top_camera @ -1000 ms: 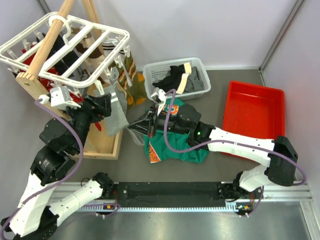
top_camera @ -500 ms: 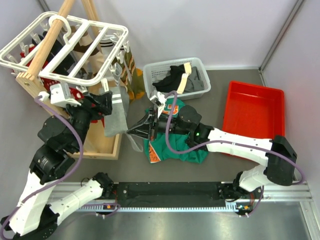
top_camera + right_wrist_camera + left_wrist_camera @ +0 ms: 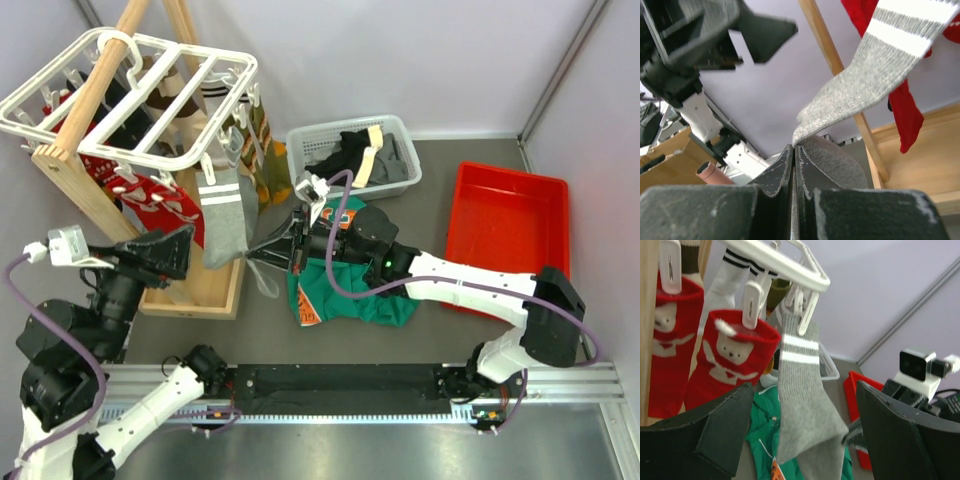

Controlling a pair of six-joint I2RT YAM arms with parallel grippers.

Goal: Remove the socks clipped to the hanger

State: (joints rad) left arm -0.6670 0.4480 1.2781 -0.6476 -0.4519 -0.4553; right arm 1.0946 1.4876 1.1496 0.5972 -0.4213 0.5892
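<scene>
The white hanger [image 3: 150, 60] hangs on the wooden rack at the far left, with several socks clipped under it. A grey sock with pale bands [image 3: 225, 212] hangs from a clip [image 3: 805, 320] at its near corner. My right gripper [image 3: 258, 255] is shut on that sock's toe [image 3: 840, 107], and its fingertips [image 3: 786, 159] are pressed together. My left gripper [image 3: 172, 250] is open and empty, below the hanger and to the left of the grey sock. In its wrist view the grey sock [image 3: 802, 405] shows between the fingers [image 3: 725, 425], further off. Red patterned socks [image 3: 732, 357] hang to the left of the grey one.
A wooden A-frame rack [image 3: 95, 190] with a tray base [image 3: 205, 285] holds the hanger. A green shirt [image 3: 350, 295] lies under my right arm. A white basket [image 3: 300, 140] with black and cream garments is behind it. A red bin [image 3: 505, 225] is at the right.
My left gripper has pulled back from the hanger's near corner, down and to the left. The hanger has swung slightly. My right gripper still holds the grey sock's toe.
</scene>
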